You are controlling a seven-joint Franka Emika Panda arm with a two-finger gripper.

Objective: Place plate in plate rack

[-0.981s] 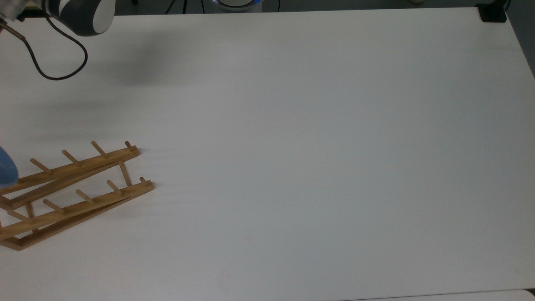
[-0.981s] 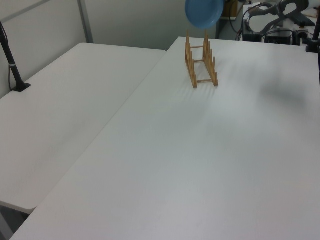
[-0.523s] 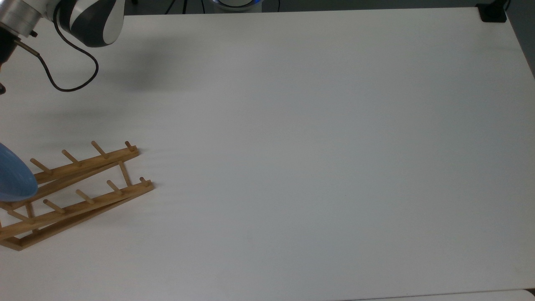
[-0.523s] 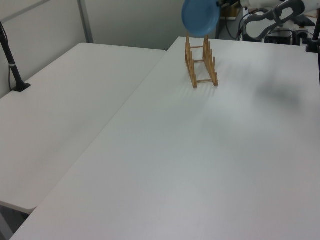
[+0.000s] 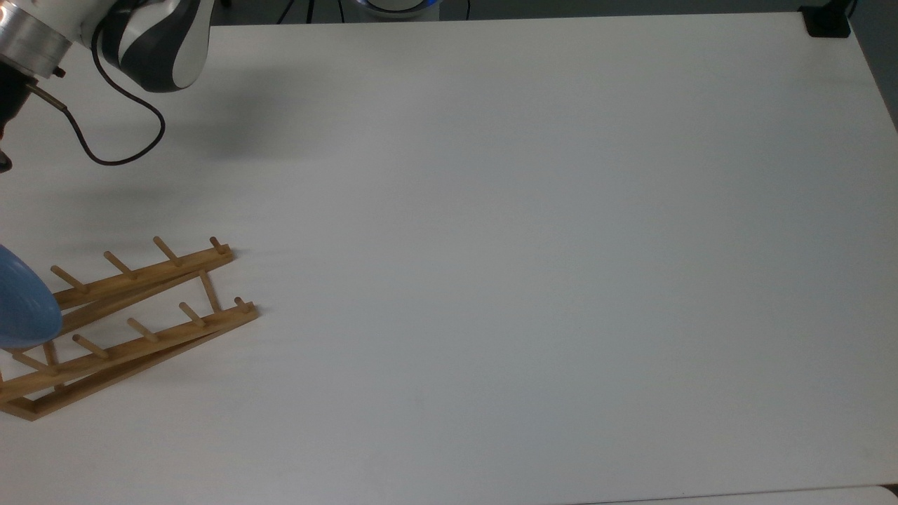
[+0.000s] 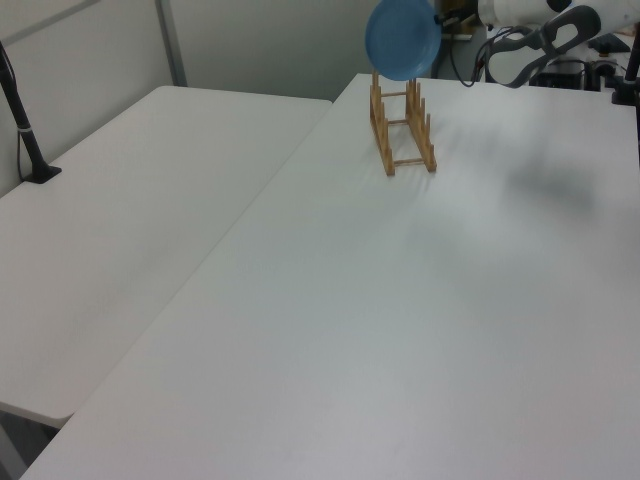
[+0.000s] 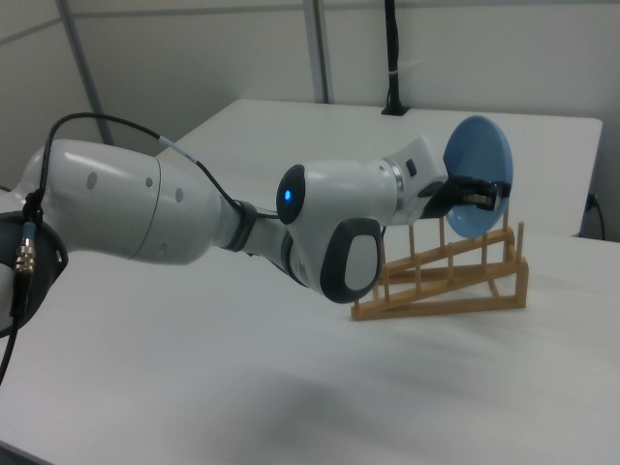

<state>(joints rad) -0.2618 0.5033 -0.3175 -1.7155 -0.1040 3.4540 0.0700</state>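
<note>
The light-blue plate (image 7: 478, 189) stands on edge in the air, its lower rim level with the peg tops at the high end of the wooden plate rack (image 7: 455, 271). My gripper (image 7: 487, 192) is shut on the plate's rim from the right view's left. In the top view the plate (image 5: 24, 301) pokes in at the left edge, over the rack (image 5: 126, 326). In the left view the plate (image 6: 402, 38) hangs just above the rack (image 6: 402, 125) at the table's far end.
The white table (image 5: 526, 266) stretches wide to the top view's right of the rack. My arm's elbow (image 5: 154, 42) and a looping black cable (image 5: 105, 140) sit at the top left. A second table with a black post (image 6: 25, 130) adjoins on the left view's left.
The plate has come further in over the rack's end and dropped slightly toward the pegs. The arm has followed it. The rack has not moved.
</note>
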